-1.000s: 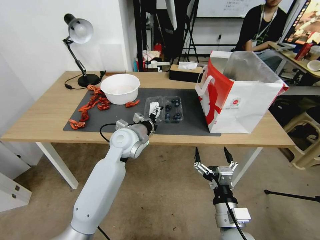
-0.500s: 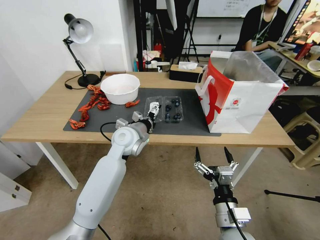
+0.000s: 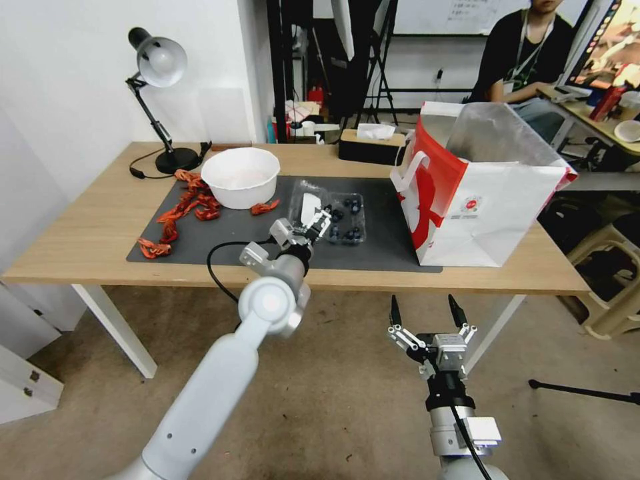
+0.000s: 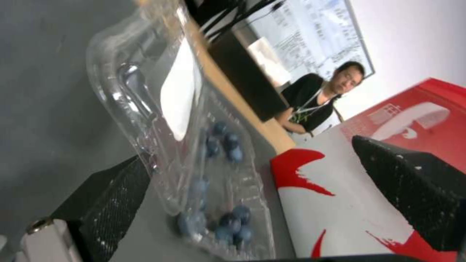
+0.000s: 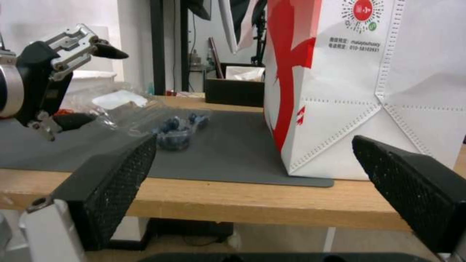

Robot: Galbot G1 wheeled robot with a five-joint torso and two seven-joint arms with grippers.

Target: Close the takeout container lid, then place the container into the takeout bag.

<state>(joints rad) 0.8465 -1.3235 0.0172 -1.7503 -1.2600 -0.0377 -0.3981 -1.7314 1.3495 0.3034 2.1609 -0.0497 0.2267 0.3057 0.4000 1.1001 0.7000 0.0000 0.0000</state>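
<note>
Now the takeout container [image 3: 337, 219] lies on the dark mat [image 3: 373, 250], blueberries inside, its lid [image 3: 308, 205] tilted up, one finger of the spread left hand [image 3: 319, 224] under its edge. Bare mat separates it from the takeout bag [image 3: 483, 193]; right hand [image 3: 427, 311] hangs open below the counter [image 3: 87, 233] edge

The left hand [image 3: 321, 220] covers the near edge of the lid [image 3: 307, 203]; whether it touches is unclear.
</note>
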